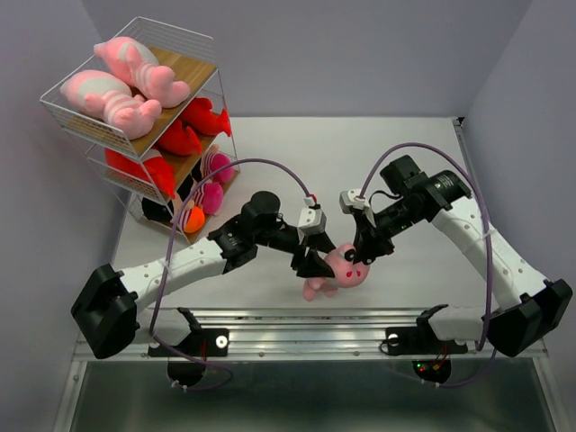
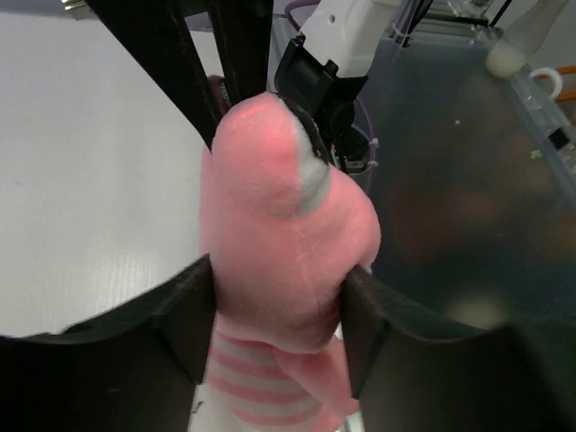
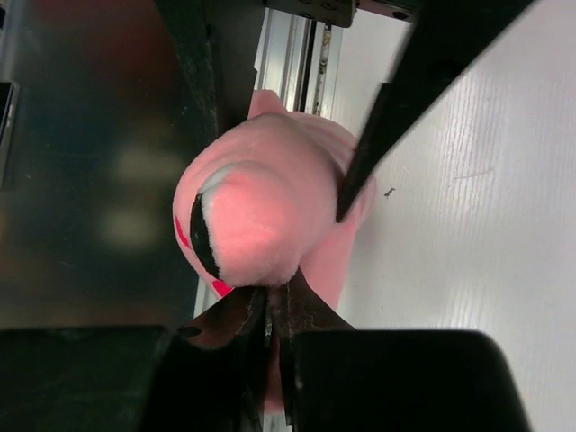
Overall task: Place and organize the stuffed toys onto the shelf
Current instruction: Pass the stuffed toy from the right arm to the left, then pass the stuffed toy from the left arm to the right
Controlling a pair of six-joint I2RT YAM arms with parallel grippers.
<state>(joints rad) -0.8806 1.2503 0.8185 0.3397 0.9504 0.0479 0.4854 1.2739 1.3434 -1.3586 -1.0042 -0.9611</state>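
Note:
A pink stuffed toy (image 1: 344, 269) with a striped body hangs just above the table near its front edge, between both arms. My left gripper (image 1: 314, 262) is closing on its body; in the left wrist view the two black fingers (image 2: 191, 317) press into both sides of the toy (image 2: 279, 225). My right gripper (image 1: 363, 259) is shut on a small fold at the toy's head (image 3: 256, 216), its jaws nearly together (image 3: 274, 310). The shelf (image 1: 191, 68) stands at the far left, with two pink striped toys (image 1: 121, 99) on top, red ones (image 1: 194, 118) in the middle and striped dolls (image 1: 212, 171) below.
An aluminium rail (image 1: 315, 324) runs along the near table edge, right below the held toy. Grey walls close in the left, back and right. Purple cables (image 1: 261, 164) loop above both arms. The white tabletop (image 1: 360, 153) stretches between the shelf and the right wall.

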